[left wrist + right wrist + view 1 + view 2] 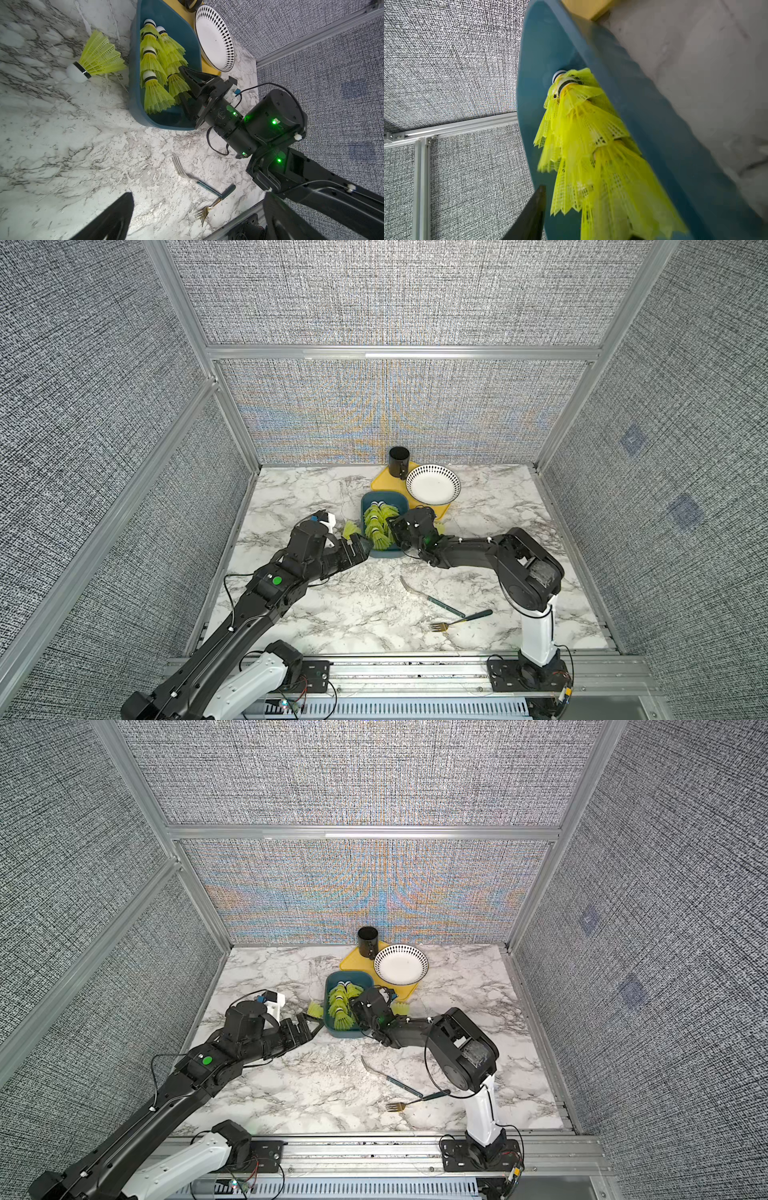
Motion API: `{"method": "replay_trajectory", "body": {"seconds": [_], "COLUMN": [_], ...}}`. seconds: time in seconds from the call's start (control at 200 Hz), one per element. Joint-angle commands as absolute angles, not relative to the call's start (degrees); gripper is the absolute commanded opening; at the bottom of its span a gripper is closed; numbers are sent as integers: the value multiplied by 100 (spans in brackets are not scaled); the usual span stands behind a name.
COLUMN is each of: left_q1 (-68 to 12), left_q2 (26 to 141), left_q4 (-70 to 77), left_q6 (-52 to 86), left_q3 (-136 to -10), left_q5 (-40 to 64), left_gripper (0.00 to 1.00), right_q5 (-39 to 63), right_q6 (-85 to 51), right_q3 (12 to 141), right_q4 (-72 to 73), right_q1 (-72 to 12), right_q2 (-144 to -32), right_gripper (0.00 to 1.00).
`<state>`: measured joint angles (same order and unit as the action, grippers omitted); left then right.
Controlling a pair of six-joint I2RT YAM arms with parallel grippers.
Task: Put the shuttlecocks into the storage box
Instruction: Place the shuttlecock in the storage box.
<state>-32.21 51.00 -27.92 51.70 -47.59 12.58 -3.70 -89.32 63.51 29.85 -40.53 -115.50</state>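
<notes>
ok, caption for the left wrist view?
Right tool inside the storage box among the shuttlecocks; one stray shuttlecock lies on the marble outside.

Neon yellow-green shuttlecocks (154,95), dark teal storage box (133,62), yellow tray (384,483), white bowl (433,485) with black-diamond rim.

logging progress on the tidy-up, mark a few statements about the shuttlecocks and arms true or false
1. All shuttlecocks are in the storage box. False: one lies on the table left of it, another right of it.
2. The left gripper has open, empty fingers. True.
3. The right gripper reaches into the storage box. True.
4. The white bowl sits on the yellow tray. True.
5. Both forks lie in the box. False: they are on the table.
</notes>
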Motion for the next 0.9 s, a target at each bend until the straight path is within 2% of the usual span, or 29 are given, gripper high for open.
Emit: {"method": "replay_trajectory", "body": {"seconds": [0.0, 0.275, 0.656, 0.896], "left_q1": [-3224, -3223, -3217, -3218], "left_q2": [5063, 5074, 5192, 5229], "left_q4": [-2737, -2729, -2593, -2549], "left_q6": [5172, 5168, 5194, 5195], "left_q3": [-4764, -4770, -4766, -4786], "left_q5": [1280, 1282, 1305, 1309], "left_gripper": [100, 100, 100, 100], "right_q5": [-350, -257, 47, 86], "right_q6": [-8848, -8764, -8724, -8724], "right_q3": [6453, 6708, 6834, 7054], "right_q4": [3193, 3125, 2202, 1290], "right_q1": [-4010, -4040, -3990, -3973], "right_q2": [-11643, -11657, -11657, -11374], "right_gripper": [44, 44, 45, 53]}}
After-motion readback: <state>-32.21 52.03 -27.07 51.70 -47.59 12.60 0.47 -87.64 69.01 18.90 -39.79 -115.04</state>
